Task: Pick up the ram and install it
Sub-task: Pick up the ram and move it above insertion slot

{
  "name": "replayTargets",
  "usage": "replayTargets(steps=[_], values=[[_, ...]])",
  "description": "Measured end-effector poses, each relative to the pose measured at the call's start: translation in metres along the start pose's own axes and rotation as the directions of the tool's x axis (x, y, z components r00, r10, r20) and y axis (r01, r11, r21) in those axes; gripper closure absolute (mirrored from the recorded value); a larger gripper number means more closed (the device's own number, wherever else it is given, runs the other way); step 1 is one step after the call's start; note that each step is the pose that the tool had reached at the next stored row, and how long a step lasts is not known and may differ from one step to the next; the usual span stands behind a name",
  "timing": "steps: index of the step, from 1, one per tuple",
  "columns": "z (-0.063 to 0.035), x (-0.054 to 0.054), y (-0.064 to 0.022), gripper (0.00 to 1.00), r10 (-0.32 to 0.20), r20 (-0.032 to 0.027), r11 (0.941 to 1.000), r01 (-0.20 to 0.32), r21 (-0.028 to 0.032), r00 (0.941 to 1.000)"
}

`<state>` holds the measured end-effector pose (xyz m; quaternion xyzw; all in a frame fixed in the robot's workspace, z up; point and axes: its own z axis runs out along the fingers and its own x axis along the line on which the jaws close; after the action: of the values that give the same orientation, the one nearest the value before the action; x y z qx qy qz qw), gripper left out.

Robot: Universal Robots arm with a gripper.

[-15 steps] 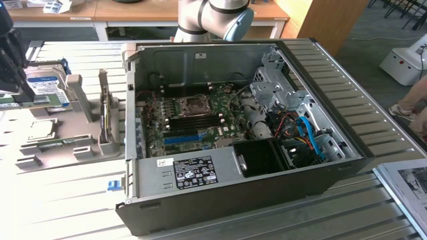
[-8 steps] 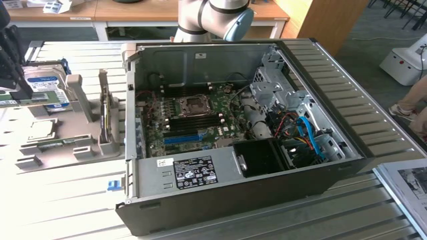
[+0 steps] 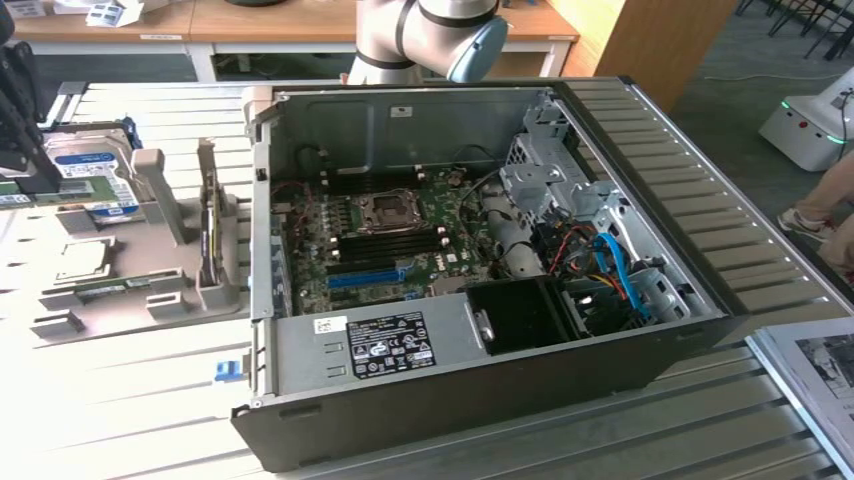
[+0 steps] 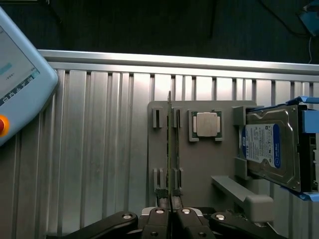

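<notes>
Black fingers [image 4: 162, 221] tight on ram [image 4: 170, 149]

Print on the hard drive label [image 4: 260, 144] and the case sticker [image 3: 387, 343] seems unreadable.

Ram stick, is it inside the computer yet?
Not yet. Done: the pincer is shut on the ram. In hand: the ram stands on edge at the grey tray that also holds the hard drive; whether it is lifted clear, I cannot tell. Left: fitting it into the open computer case, where no green stick sits on the motherboard.
</notes>
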<state>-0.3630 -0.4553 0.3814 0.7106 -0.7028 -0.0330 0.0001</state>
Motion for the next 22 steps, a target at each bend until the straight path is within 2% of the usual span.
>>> replayTargets(steps=[11, 22], values=[[-0.0002, 0.000, -0.0005, 0.88, 0.000, -0.0002, 1.0000, 0.000, -0.0002, 1.0000], [-0.0007, 0.000, -0.0123, 0.88, 0.000, -0.0002, 1.0000, 0.000, -0.0003, 1.0000]])
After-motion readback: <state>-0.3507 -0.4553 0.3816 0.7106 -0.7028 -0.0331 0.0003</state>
